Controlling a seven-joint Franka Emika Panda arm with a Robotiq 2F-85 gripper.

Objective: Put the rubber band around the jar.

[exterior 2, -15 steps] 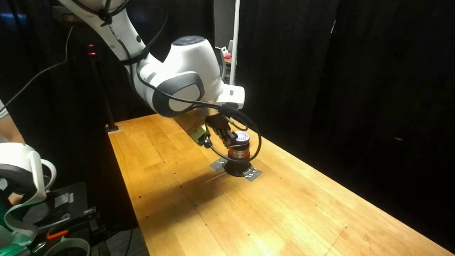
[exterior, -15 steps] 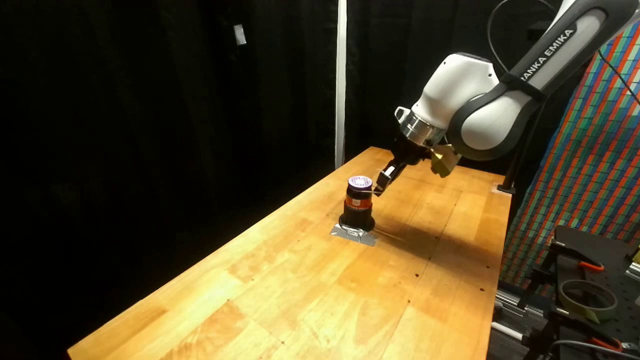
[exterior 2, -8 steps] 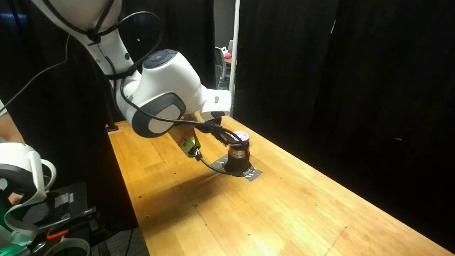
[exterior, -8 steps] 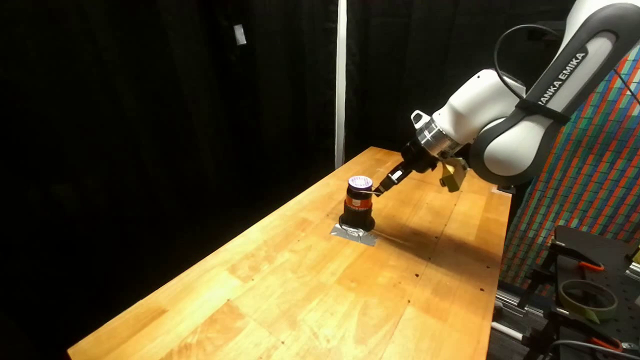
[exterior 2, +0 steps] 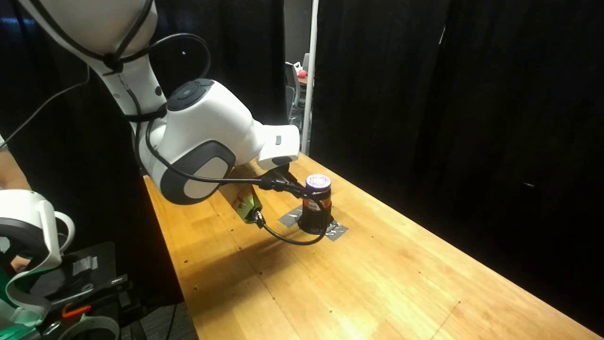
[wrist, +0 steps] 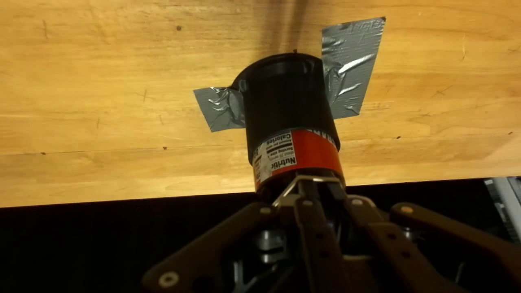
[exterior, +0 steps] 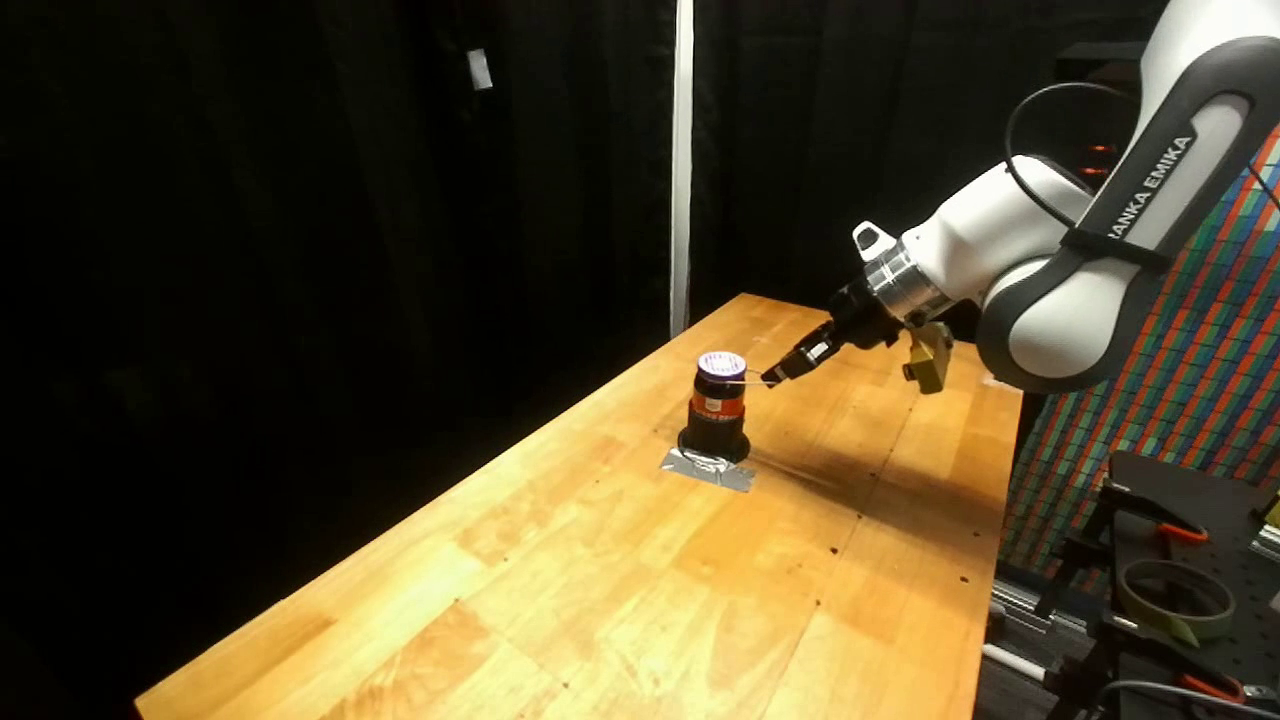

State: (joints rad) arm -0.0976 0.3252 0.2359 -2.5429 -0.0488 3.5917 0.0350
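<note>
The jar (exterior: 718,407) stands upright, with a purple-white lid (exterior 2: 318,182), dark body and orange label (wrist: 319,150). Its foot sits in a black round holder (wrist: 289,97) taped to the table. The thin pale rubber band (wrist: 317,179) is looped over my fingertips and stretched to the jar. In an exterior view the band (exterior: 755,383) meets the jar just under the lid; its far side is hidden. My gripper (wrist: 321,189) is beside the jar's upper part, tilted, its jaws slightly apart. It also shows in an exterior view (exterior: 772,380); elsewhere a cable partly covers it.
Grey tape strips (wrist: 352,69) hold the holder to the wooden table (exterior: 640,600). A black cable (exterior 2: 302,242) from the wrist hangs in a loop by the jar. A side cart (exterior: 1180,500) with a tape roll (exterior: 1175,600) stands beyond the table edge.
My arm has lowered and tilted flatter. The fingertips have drawn slightly away from the jar, and the band between them and the jar looks longer. The jar has not moved.
</note>
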